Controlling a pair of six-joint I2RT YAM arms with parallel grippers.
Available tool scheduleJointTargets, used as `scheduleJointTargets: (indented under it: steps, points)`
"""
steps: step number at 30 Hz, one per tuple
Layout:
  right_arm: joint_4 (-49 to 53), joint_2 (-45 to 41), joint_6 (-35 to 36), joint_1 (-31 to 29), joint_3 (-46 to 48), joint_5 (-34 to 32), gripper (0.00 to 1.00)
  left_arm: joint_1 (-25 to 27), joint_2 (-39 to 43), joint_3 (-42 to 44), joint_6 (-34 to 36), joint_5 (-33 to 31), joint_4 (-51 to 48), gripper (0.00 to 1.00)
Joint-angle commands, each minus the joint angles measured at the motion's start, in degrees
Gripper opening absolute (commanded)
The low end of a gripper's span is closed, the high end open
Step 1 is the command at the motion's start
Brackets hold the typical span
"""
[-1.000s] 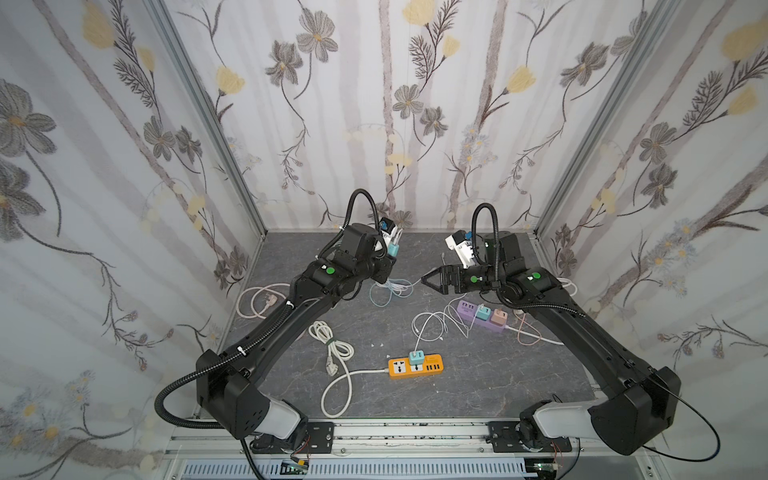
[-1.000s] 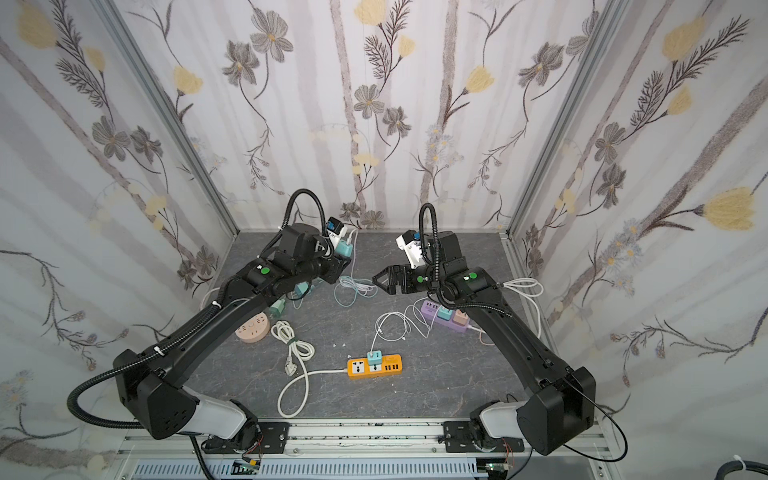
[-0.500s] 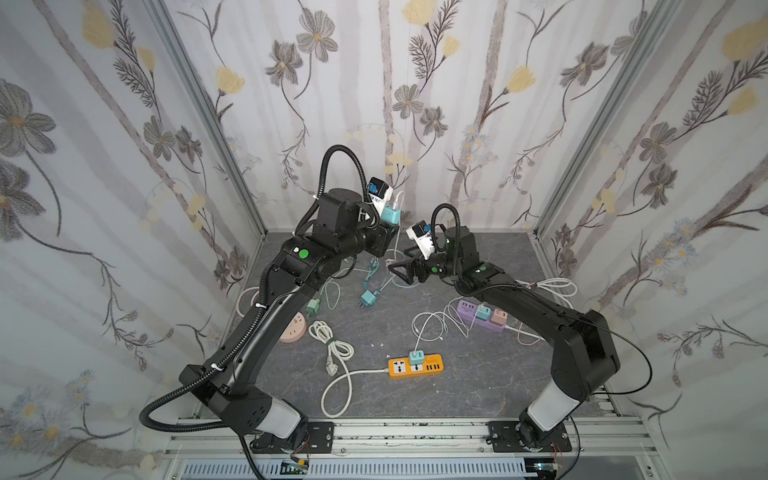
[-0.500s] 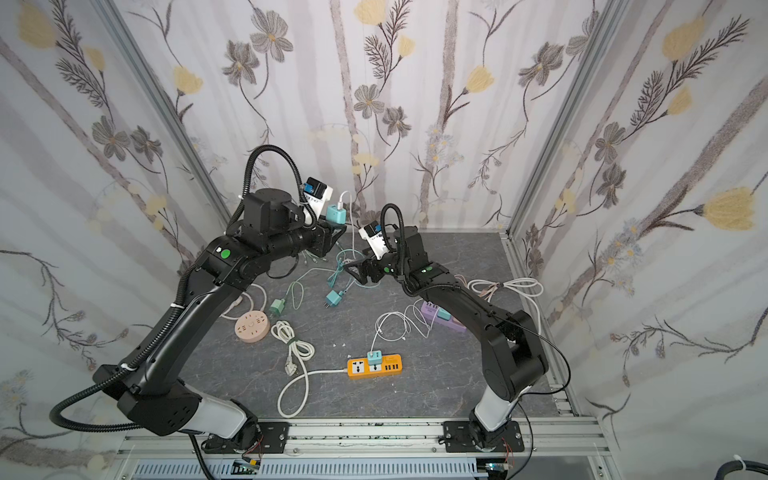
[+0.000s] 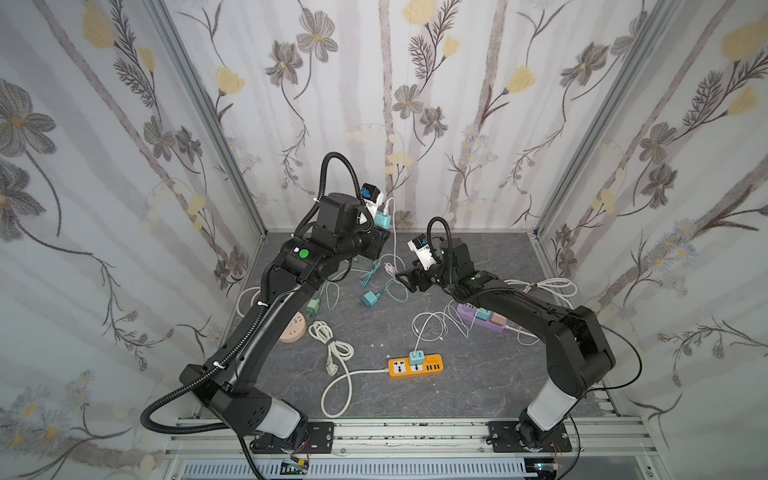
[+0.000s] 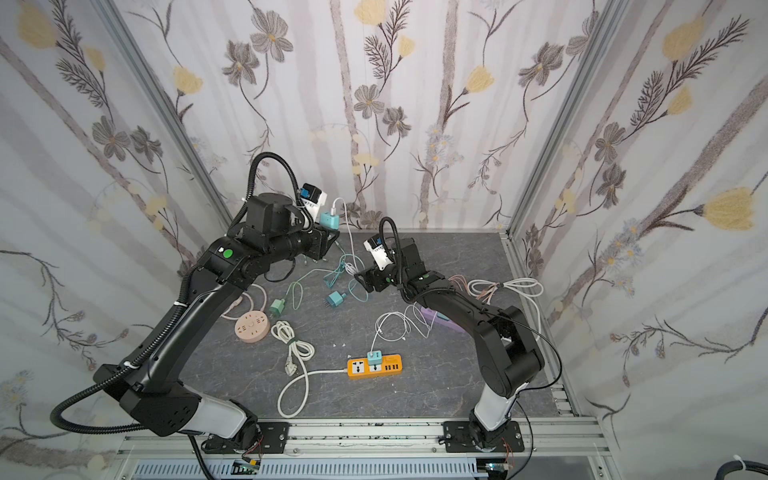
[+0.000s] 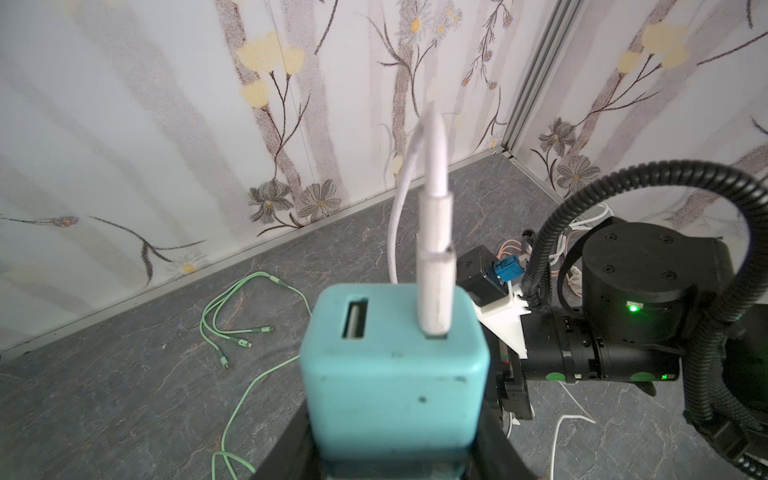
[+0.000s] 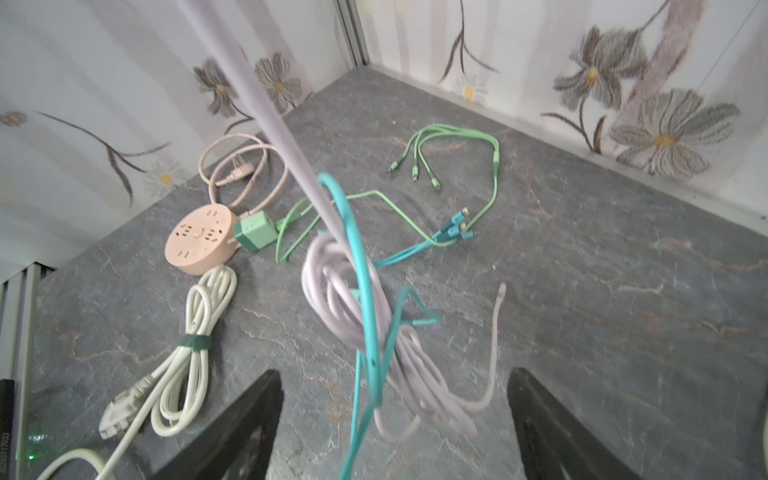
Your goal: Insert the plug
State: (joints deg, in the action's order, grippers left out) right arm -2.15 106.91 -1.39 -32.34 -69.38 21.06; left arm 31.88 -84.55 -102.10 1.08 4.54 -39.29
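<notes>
My left gripper (image 5: pixel 380 231) is shut on a teal charger plug (image 5: pixel 383 220), raised near the back wall. In the left wrist view the plug (image 7: pixel 395 374) fills the space between the fingers. A white USB cable (image 7: pixel 434 249) sits in one of its two ports and hangs down to a coiled bundle (image 8: pixel 332 286). My right gripper (image 5: pixel 401 277) is open. In the right wrist view its fingers (image 8: pixel 249 419) stand wide on either side of the dangling bundle and a teal cable (image 8: pixel 365 291), touching neither. An orange power strip (image 5: pixel 432 368) lies on the floor at the front.
The orange strip carries another teal charger (image 5: pixel 416 357). A purple strip (image 5: pixel 482 318) lies under the right arm. A pink round socket (image 5: pixel 293 332), a green charger (image 5: pixel 312 307), a loose teal charger (image 5: pixel 370 298), green cables (image 8: pixel 457 166) and a tied white cord (image 5: pixel 332 345) litter the floor.
The left arm rose with the teal plug, drawing the white cable up off the floor. The right gripper moved left to the hanging cable, and its jaws have narrowed a little.
</notes>
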Motion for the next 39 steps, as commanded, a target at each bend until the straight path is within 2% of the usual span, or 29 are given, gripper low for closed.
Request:
scheduleJointTargets:
  steps: [1, 3, 7, 11, 15, 16, 18, 20, 21, 25, 28, 33, 39]
  points:
    - [3.3, -1.0, 1.0, -0.6, 1.84, 1.31, 0.82, -0.24, 0.36, 0.22, -0.72, -0.1, 2.11, 0.19]
    - [2.72, -1.27, 0.44, -0.92, 3.37, 1.16, 0.8, -0.32, 0.35, 0.4, -0.87, 0.11, 2.38, 0.19]
    - [0.07, -0.3, -2.2, -1.19, 5.31, 0.42, 0.69, -0.44, 0.36, 0.72, -1.1, 0.54, 2.95, 0.19]
    - [-1.75, 2.4, -3.41, -2.02, 3.97, -3.27, 0.65, -0.5, 0.66, 1.03, -1.39, 1.06, 3.3, 0.19]
    - [-4.02, 5.73, -4.21, -2.16, 1.34, -1.98, 0.54, -0.59, 1.06, 1.68, -1.52, 0.74, 3.43, 0.19]
    - [-4.57, 6.36, -4.15, -2.19, 0.94, -1.94, 0.48, -0.59, 1.21, 1.88, -1.61, 0.61, 3.52, 0.19]
    - [-5.07, 6.28, -4.43, -2.2, 1.04, -4.0, 0.22, -0.72, 1.56, 2.46, -1.58, -0.05, 3.52, 0.19]
    - [-4.69, 2.77, -4.34, -1.56, 2.75, -5.32, 0.03, -1.07, 2.0, 3.24, -1.46, -1.22, 3.35, 0.19]
    - [-4.46, -0.17, -4.33, -0.62, 3.91, -4.76, 0.0, -1.35, 2.25, 3.84, -1.36, -1.89, 3.1, 0.19]
    - [3.04, -9.35, -1.24, 4.54, 3.57, 1.55, 0.0, -2.6, 3.71, 7.66, -0.77, -3.3, 2.34, 0.19]
    - [11.02, -9.48, 1.14, 7.96, -2.94, 2.99, 0.0, -2.61, 5.92, 11.94, -0.13, -1.86, 2.52, 0.19]
    - [13.42, -0.07, -0.32, 9.99, -17.08, -1.03, 0.0, -2.6, 10.89, 18.41, -0.35, 1.59, 3.44, 0.19]
    - [13.83, 16.39, -4.3, 7.54, -36.12, 1.79, 0.0, -2.7, 17.22, 22.68, 0.42, 6.95, 5.82, 0.19]
